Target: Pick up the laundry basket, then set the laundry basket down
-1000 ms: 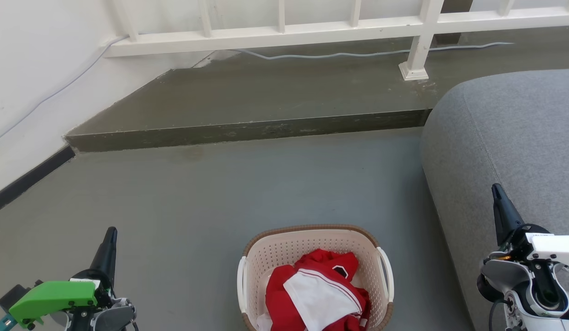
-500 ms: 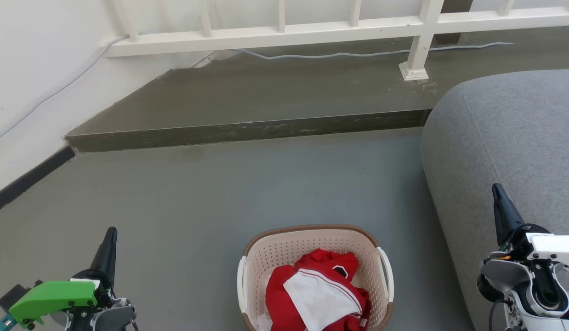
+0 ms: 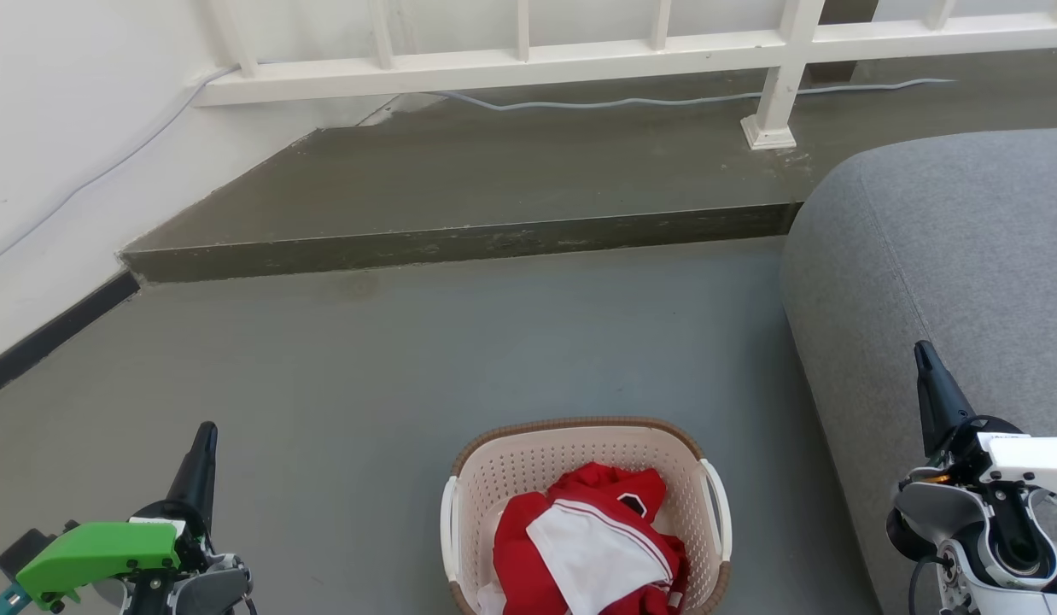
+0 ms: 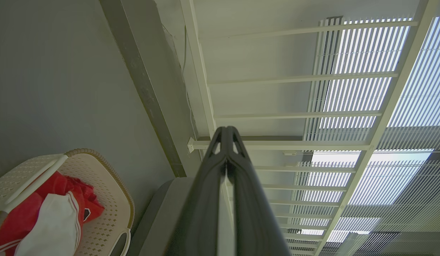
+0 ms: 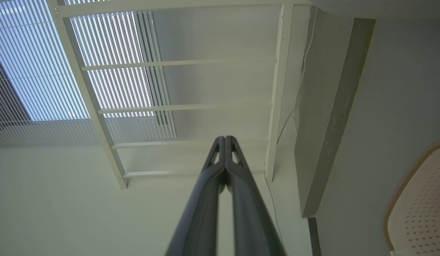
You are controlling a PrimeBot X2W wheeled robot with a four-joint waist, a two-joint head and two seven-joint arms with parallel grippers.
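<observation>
both pinched, angled upward | left claw (image 3: 206, 430) | right claw (image 3: 921, 350) | laundry basket (image 3: 528, 468) between

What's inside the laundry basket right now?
The laundry basket holds a bundled red garment with a white cloth lying on top. They cover most of the bottom, so anything underneath cannot be seen.

Not much to report tbh: no change can be made out over the last second. The laundry basket (image 3: 528, 470) hasn't been shifted or lifted, and neither the left gripper (image 3: 206, 434) nor the right gripper (image 3: 922, 352) has been moved. The camera hasn't been turned either.
</observation>
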